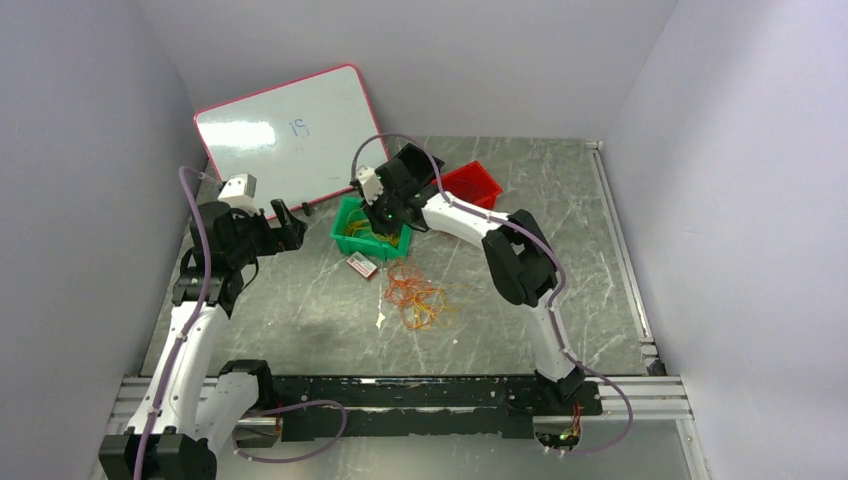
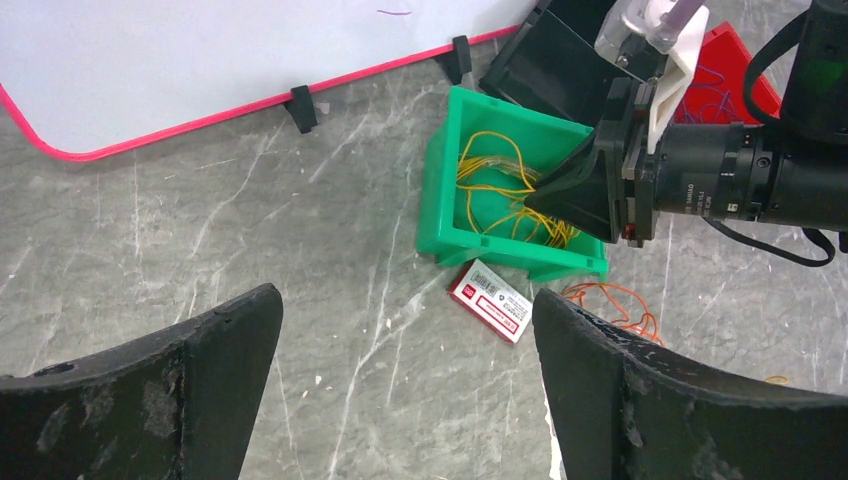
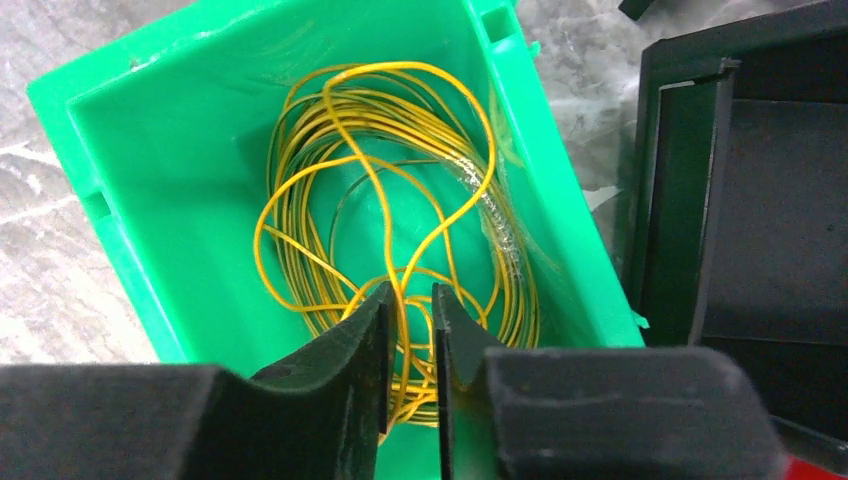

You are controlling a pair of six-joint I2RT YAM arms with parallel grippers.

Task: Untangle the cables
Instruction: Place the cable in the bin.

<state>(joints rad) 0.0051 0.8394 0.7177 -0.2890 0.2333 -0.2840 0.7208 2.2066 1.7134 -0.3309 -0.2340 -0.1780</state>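
Note:
Yellow cables lie coiled in a green bin. My right gripper hangs over the bin's near side, its jaws a narrow gap apart, and one yellow strand runs loose through that gap. On the table in front of the bin lies a tangle of orange and red cables. My left gripper is wide open and empty, above bare table to the left of the green bin. From above, the left gripper is left of the bin and the right gripper is over it.
A black bin and a red bin stand behind the green one. A small red-and-white box lies at the green bin's front. A pink-framed whiteboard leans at the back left. Walls close in on both sides.

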